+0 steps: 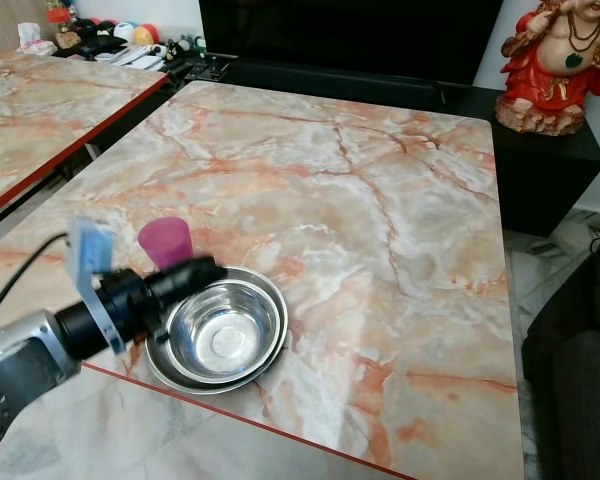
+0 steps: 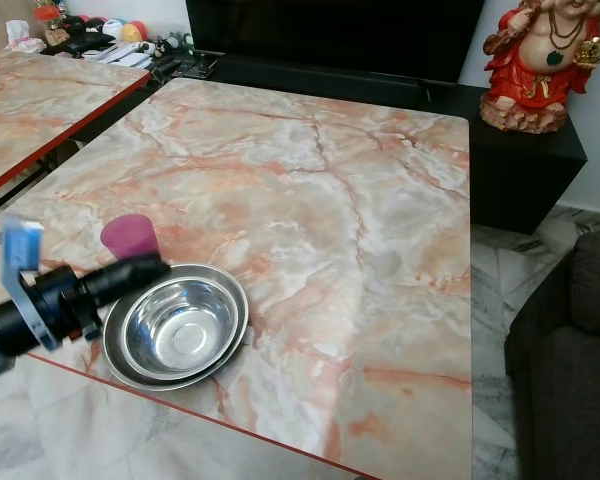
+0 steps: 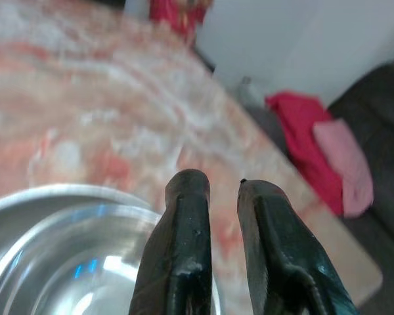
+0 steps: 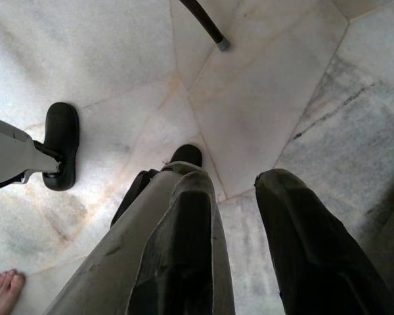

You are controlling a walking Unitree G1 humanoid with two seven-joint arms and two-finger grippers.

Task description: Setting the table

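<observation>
Left gripper (image 1: 208, 272) moves through the air well above the far-left rim of the steel bowl (image 1: 223, 336), fingers reaching in from the table's near edge. From the left wrist view the two black fingers (image 3: 184, 243) stand a narrow gap apart with nothing between them; the bowl rim lies well below the tips, and no finger touches it. The bowl rests nested in a shallow steel plate (image 1: 264, 373), both close to the middle of the marble table's near edge. A pink cup (image 1: 166, 243) stands upright just behind the gripper, near the bowl's far-left side.

Right gripper (image 4: 233, 197) hangs idle over the floor, fingers slightly parted and holding nothing. A bare foot (image 4: 3, 285) of a person is at the corner of that view, beside a black-footed stand.

My judgement of the step: placing or adjusting the bowl set at this seat. To do it well I want one finger inside the rim and one outside, then close squarely on the wall. Polished steel is likely to slip, so I would grip low on the rim and move slowly. The stack is near the table edge, so any push should go inward, away from me. I also mind the cup: the wrist could knock it on a sideways swing once lowered.

Writing: none legible. A red figurine (image 1: 558, 62) stands on the dark cabinet beyond the table; no label readable on it, the bowl or the cup.
</observation>
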